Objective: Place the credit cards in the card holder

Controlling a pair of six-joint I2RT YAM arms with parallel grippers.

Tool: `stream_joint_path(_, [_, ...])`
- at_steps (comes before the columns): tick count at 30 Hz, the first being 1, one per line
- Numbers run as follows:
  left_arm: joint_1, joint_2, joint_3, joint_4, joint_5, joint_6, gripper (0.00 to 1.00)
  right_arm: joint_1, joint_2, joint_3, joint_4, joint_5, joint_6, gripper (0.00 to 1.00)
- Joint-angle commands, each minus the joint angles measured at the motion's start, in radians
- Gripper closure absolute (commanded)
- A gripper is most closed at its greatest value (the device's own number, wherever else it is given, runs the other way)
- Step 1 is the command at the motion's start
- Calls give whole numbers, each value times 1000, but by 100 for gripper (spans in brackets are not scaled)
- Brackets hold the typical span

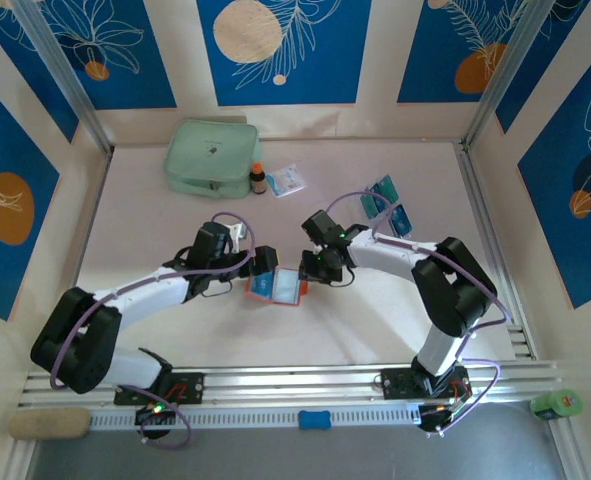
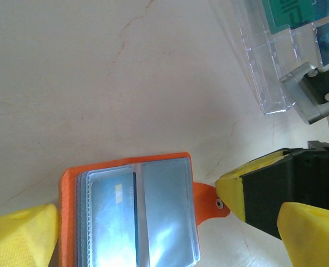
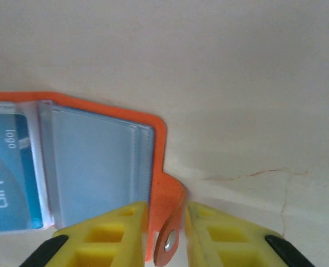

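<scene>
Orange card holder [image 1: 276, 287] lay open mid-frame | left jaws gaped wide; right jaws straddled snap tab [image 3: 168, 233], grip unclear | tab best pinched between the jaws.

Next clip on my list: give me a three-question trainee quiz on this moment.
1. True or false: the card holder lies folded shut.
2. What sits between the fingers of the right gripper? A) the holder's snap tab B) a teal card C) a bottle
3. Fill in: the left gripper has its jaws ___.
Key: 1 false; 2 A; 3 open.
</scene>
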State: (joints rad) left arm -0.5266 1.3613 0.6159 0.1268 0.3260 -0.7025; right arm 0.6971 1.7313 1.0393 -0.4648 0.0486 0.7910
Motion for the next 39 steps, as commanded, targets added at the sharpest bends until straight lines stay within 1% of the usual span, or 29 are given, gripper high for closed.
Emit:
stream_joint_path(1, [-6,-25,-9,13,24,-3,0,6,14,-9,-16,-28,-1,92])
stream_joint_path(2, [-6,-27,-10,13,23,-3,0,5,14,-11,-9,-32,-2,98])
stream_joint_path(3, [-6,-28,-9,13,24,-3,0,5,14,-12,-1,-37,-3,100])
stream_joint_path(9, [-7,-48,-9,34,44,-19,0,-13,15,-22,108,-125,-5,100])
stream_joint_path(13, [-10,-69,-6,55,57,-40,0,-31,35,-7,148,-171,3,100])
stream_joint_path(19, [-44,-69,2,86,48,-65,0,-61,71,4,180,-212,11,100])
stream_joint_path(23, [-76,-25,2,115,38,-79,0,-84,70,-2,193,-234,15,99])
stream_joint_path(25, [-93,1,3,137,35,-90,0,-98,54,-3,182,-231,10,89])
stream_joint_path(27, [-115,22,10,146,24,-97,0,-119,18,-16,167,-214,9,75])
stream_joint_path(29, [-133,37,20,148,13,-96,0,-152,-22,-35,150,-202,11,67])
stream_joint_path(30, [-141,44,25,148,8,-95,0,-173,-43,-43,136,-196,15,65])
stream_joint_path(32, [-156,58,33,148,1,-94,0,-210,-77,-56,109,-187,13,64])
stream_joint_path(39, [-199,111,49,157,-33,-104,0,-315,-190,-126,81,-184,9,63])
